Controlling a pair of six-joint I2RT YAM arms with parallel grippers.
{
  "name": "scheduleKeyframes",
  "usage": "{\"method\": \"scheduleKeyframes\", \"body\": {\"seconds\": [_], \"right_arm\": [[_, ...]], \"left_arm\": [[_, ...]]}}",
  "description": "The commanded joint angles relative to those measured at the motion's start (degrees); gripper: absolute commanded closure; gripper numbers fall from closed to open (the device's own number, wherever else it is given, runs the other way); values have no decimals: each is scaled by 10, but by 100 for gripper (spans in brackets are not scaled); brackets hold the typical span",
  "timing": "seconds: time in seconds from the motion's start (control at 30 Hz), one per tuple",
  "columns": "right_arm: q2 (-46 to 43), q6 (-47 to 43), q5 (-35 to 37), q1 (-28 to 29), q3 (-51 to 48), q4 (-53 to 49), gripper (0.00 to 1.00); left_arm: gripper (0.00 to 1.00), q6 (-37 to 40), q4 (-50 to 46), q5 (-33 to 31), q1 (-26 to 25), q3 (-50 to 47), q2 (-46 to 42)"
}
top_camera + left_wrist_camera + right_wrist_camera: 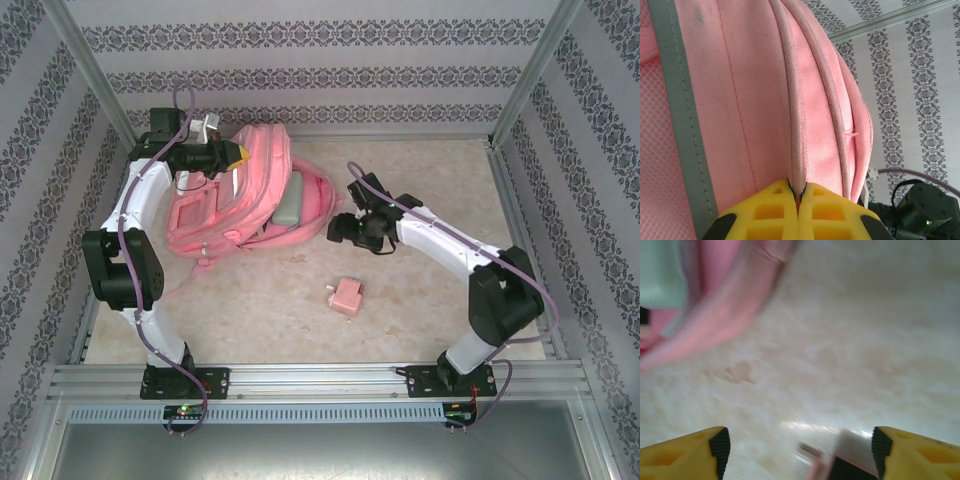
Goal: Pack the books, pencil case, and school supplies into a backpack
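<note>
You have the pink block (348, 297) loose on the worktop (430, 200) nearest the bases, your right hand (800, 452) spread open beside the backpack (255, 180), the mint pencil case (291, 200) lying in its opening, and your left hand (797, 192) pinched on a backpack seam farthest back.

The table (430, 185) is viewed from above and behind; the backpack (258, 165) is shared, framed very close by the left wrist and, seemingly, skimmed low by the right.
</note>
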Motion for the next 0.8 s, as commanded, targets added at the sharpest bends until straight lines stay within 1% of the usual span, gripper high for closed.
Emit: {"method": "scheduleKeyframes", "body": {"seconds": [0.0, 0.1, 0.2, 0.33, 0.57, 0.67, 0.77], "right_arm": [[-57, 1, 37, 7, -51, -46, 21], [-87, 41, 41, 19, -98, -50, 18], [-109, 93, 68, 49, -137, -40, 9], [-109, 167, 101, 84, -160, -35, 6], [-81, 242, 125, 115, -166, -29, 5], [-63, 257, 124, 124, -167, -15, 7], [-39, 256, 123, 137, -144, -16, 7]], "left_arm": [[100, 29, -25, -26, -2, 22, -20], [100, 19, -12, -36, -4, 8, -26], [100, 3, 16, -60, -7, -17, -45], [100, -36, 73, -75, -7, -59, -73], [100, -105, 152, -104, -8, -120, -108], [100, -121, 167, -105, -8, -133, -115], [100, -138, 185, -101, -9, -145, -118]]}}
